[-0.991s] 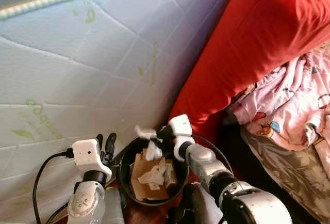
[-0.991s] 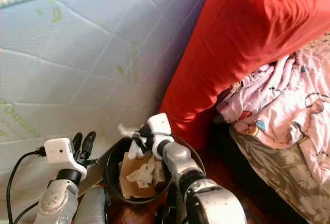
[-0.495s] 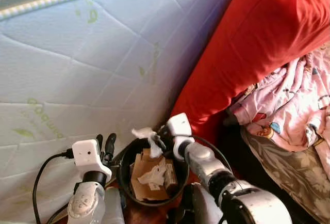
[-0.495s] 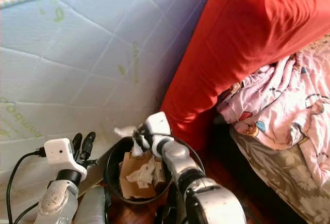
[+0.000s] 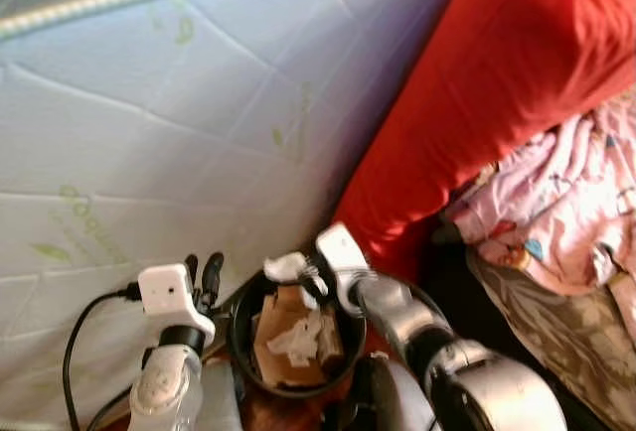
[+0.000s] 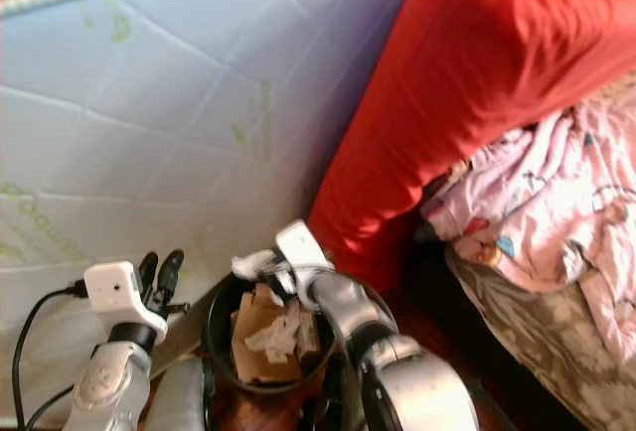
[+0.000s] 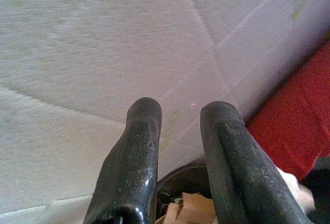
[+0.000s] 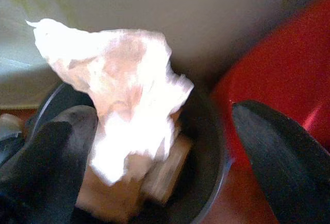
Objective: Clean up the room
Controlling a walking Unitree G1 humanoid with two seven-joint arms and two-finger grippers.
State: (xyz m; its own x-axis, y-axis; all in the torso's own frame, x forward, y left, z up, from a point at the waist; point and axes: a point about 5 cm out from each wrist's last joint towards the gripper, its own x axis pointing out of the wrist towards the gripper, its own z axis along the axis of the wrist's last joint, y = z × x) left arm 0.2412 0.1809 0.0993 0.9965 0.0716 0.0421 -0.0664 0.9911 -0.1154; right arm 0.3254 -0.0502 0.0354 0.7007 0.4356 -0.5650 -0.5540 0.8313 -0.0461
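Tissue (image 8: 124, 95), white and crumpled, sits right over the black bin (image 5: 248, 302). The right gripper (image 8: 170, 146) is above the bin, and its 2 black fingers (image 8: 51, 157) are spread wide apart. The tissue is between them, against 1 finger and well apart from the other. It is stuck to that finger, not just falling past it. From the head camera, the tissue (image 5: 285, 267) shows at the bin's far rim, next to the right gripper (image 5: 316, 274). The bin already has brown cardboard bits (image 5: 283, 337) and white scraps in it. The left gripper (image 5: 202, 272) is beside the bin, close to the pale mattress (image 5: 179, 123) standing on its side. Its 2 fingers (image 7: 131, 157) have a small gap between them and hold nothing. A red pillow (image 5: 497, 83) leans next to the bin, and a pink blanket (image 5: 566, 203) lies on the right.
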